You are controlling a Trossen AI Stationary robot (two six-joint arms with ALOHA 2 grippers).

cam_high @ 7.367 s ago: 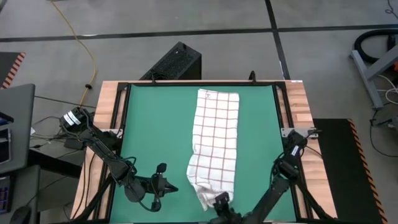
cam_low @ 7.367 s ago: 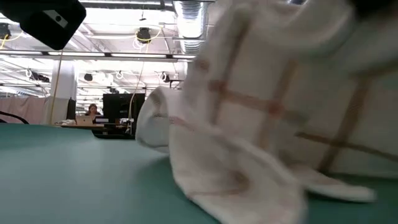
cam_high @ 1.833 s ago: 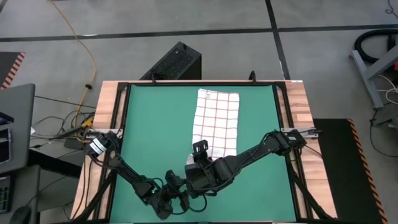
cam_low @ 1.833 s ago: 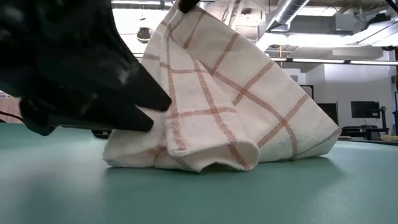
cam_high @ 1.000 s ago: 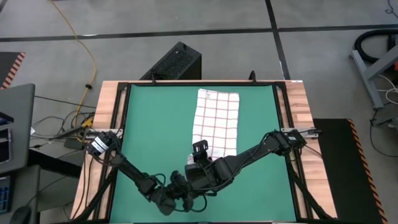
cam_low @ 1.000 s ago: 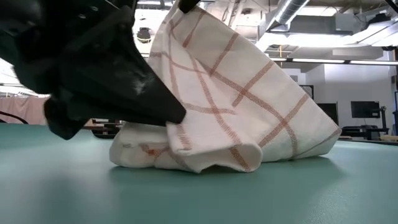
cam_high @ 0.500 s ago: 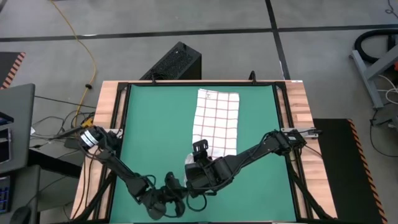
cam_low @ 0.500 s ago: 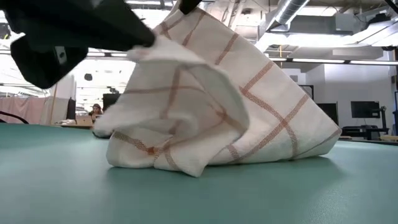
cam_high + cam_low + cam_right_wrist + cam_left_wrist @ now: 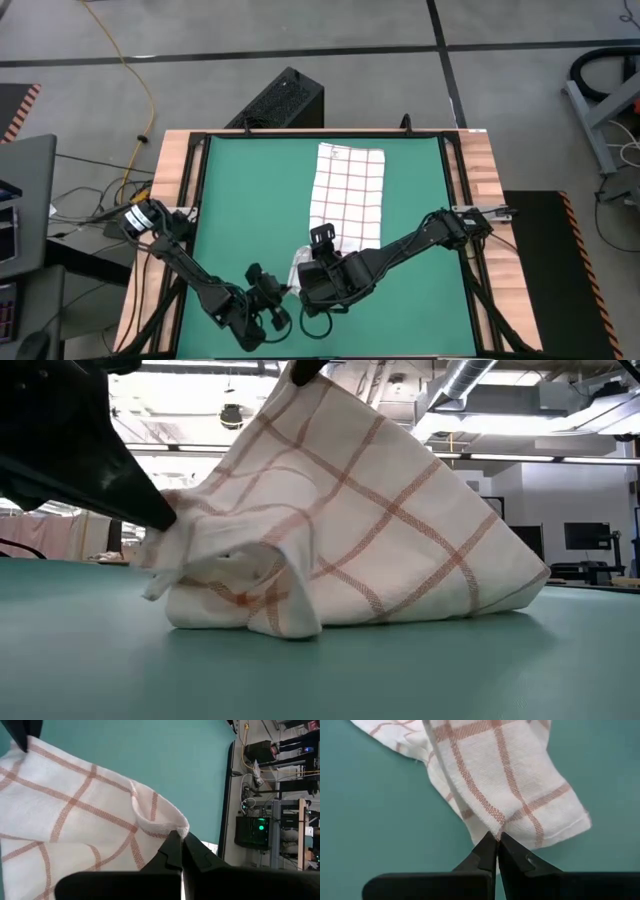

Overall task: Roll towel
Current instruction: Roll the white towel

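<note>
**Both claws pinching the towel's near end**

The left gripper (image 9: 496,836) is clenched on a corner of the towel (image 9: 348,195); the right gripper (image 9: 180,836) grasps a folded edge well above it. The towel's long axis runs from the near edge of the green mat (image 9: 250,200) toward the far edge. The high view shows the far part lying flat; the low view shows the near end lifted into a tent
</note>
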